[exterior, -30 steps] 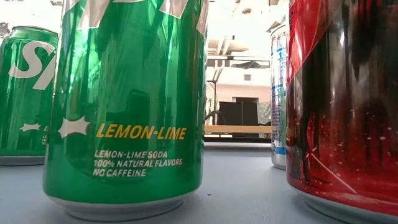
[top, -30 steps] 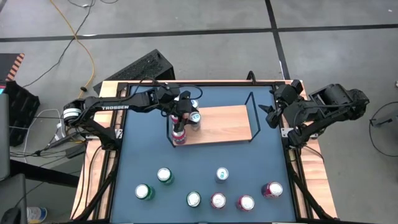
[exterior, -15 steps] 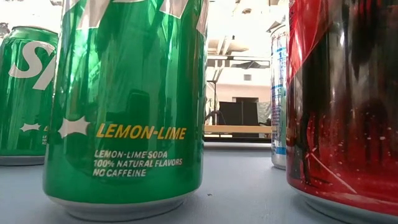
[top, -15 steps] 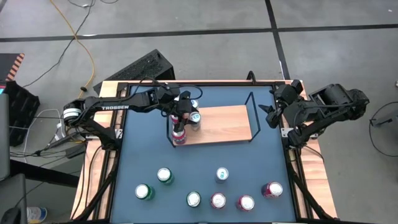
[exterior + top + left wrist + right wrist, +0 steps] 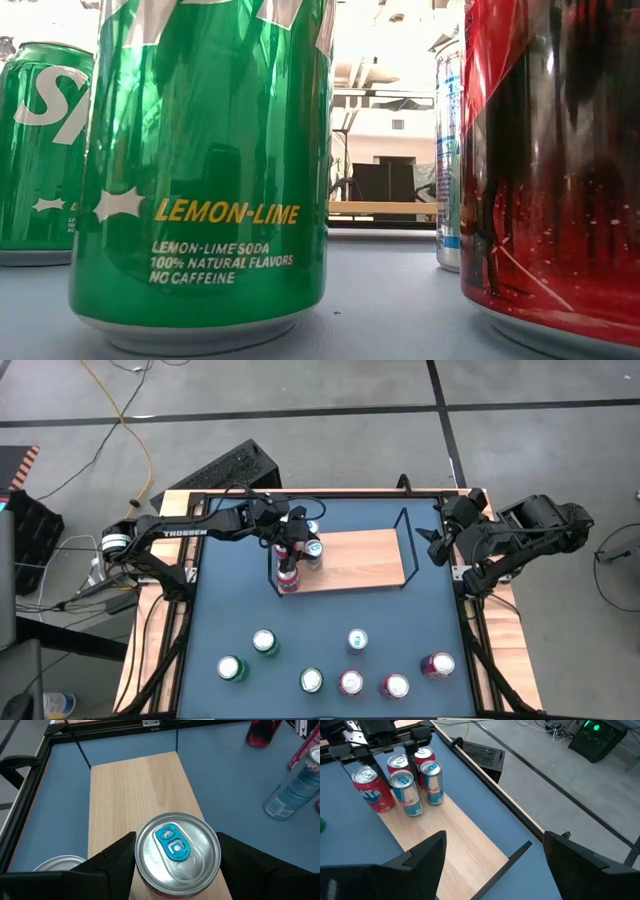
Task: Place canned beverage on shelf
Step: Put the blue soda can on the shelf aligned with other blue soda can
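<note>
Counter: large rectangular top, smooth dark-blue surface, framed in black rails with a pale wood edge.

Shelf: low rectangular board of light, fine-grained wood with thin black wire end frames, lying across the far half of the counter. Most of the board is bare.

Left arm: dark, jointed, reaching from the counter's left edge over the shelf's left end. Left hand is poised over the cluster of cans there, its two dark fingers partly spread either side of a silver-topped can with a blue pull-tab. The fingers flank the can closely; whether they press on it cannot be told.

Right arm: folded at the counter's far right corner, clear of the shelf. Right hand stands wide apart and holds nothing.

Cans on the shelf: five upright cylinders at the left end, seen from the right wrist: three red cans, and two slim blue-and-silver cans.

Loose cans: seven upright along the near counter, among them green cans, red cans and a pale can. Glossy green lemon-lime can fills the low view.
</note>
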`<move>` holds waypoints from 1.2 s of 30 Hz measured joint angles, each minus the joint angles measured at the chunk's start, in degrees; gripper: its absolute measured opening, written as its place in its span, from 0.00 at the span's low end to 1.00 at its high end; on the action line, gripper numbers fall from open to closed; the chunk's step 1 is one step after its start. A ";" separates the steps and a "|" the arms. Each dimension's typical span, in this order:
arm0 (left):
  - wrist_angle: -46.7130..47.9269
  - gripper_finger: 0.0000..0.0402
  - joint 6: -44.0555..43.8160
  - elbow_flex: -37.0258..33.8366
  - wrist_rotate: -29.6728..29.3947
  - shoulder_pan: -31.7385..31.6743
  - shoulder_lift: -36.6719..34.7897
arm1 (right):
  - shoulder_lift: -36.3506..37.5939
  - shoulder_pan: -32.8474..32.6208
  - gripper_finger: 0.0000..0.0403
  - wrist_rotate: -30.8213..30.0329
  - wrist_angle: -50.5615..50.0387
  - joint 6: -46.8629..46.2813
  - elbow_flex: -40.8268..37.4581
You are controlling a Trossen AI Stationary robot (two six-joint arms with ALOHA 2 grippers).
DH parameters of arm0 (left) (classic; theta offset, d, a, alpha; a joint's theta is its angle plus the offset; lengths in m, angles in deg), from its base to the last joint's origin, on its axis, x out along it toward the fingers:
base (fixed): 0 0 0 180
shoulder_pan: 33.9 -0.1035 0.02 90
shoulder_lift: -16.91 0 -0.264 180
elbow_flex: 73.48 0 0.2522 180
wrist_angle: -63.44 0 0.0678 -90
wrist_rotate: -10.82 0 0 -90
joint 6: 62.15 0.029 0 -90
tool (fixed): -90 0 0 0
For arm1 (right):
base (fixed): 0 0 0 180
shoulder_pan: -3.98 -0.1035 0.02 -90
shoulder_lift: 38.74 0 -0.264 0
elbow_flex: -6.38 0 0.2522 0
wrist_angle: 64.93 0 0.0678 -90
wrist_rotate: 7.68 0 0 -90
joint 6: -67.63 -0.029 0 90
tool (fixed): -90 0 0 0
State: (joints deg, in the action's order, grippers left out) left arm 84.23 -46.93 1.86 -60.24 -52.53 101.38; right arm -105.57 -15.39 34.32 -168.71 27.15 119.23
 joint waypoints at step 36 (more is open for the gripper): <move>6.00 0.65 3.68 0.09 -3.15 -0.33 -0.11 | -0.01 0.00 0.79 1.78 0.01 0.05 0.00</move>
State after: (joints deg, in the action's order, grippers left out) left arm 90.23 -43.25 1.95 -63.39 -52.86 101.27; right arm -105.58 -15.39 36.10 -168.70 27.20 119.23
